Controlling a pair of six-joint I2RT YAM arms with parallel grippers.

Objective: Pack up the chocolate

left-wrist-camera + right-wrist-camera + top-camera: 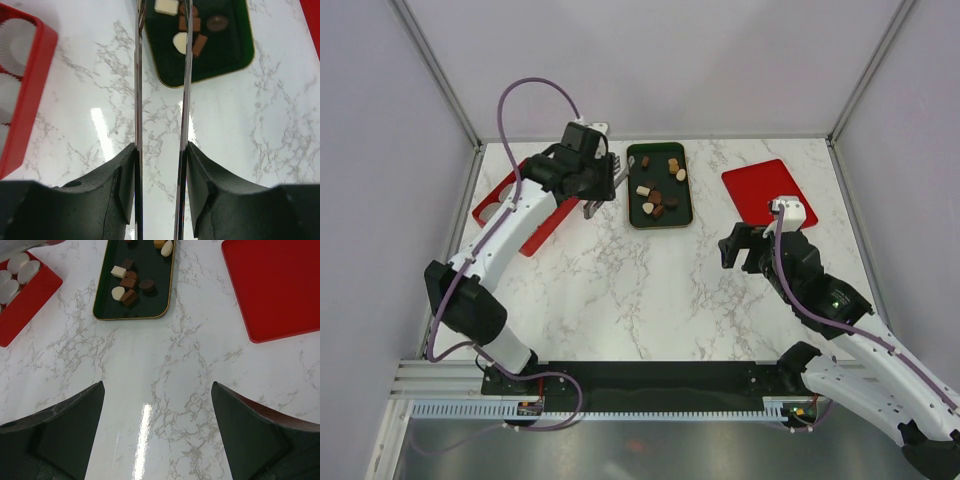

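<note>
The chocolate (pixel 658 190), several dark brown, tan and cream-white pieces, lies in a dark green tray (pixel 633 215) at the back centre. My left gripper (pixel 598 190) is just left of the tray and is shut on the long metal tongs (pixel 138 100). The two tong blades stand apart and reach no further than the left edge of the tray (pixel 225 55), short of the chocolate (pixel 199 42); nothing shows between them. My right gripper (pixel 744 246) is open and empty over bare marble, right of the tray. In the right wrist view it (pixel 157 400) faces the chocolate (pixel 131 284).
A red box (pixel 492 203) with white paper cups (pixel 18 271) stands at the back left, partly under my left arm; it also shows in the left wrist view (pixel 35 85). A flat red lid (pixel 760 190) lies at the back right.
</note>
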